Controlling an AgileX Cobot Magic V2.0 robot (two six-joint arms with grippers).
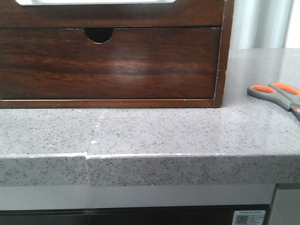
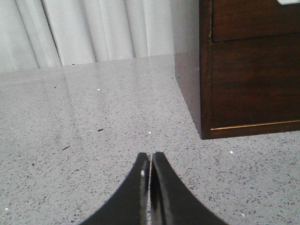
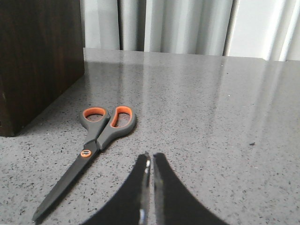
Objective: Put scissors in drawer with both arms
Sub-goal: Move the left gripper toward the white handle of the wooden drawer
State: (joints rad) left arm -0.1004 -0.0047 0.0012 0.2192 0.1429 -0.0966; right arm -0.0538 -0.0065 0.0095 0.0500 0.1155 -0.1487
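The scissors (image 1: 277, 94), grey handles with orange-lined loops, lie flat on the counter to the right of the wooden cabinet, half cut off by the front view's right edge. In the right wrist view the scissors (image 3: 99, 136) lie closed, just ahead and to one side of my right gripper (image 3: 151, 157), which is shut and empty. The drawer (image 1: 112, 17) is the upper one, closed, with a white area along its top edge. My left gripper (image 2: 150, 156) is shut and empty over bare counter near the cabinet's left corner; the drawer (image 2: 253, 18) also shows there.
Below the drawer is a second closed drawer front with a half-round finger notch (image 1: 99, 34). The cabinet stands on a grey speckled stone counter (image 1: 154, 133) with a seam (image 1: 92, 140) and a front edge. White curtains (image 3: 187, 26) hang behind.
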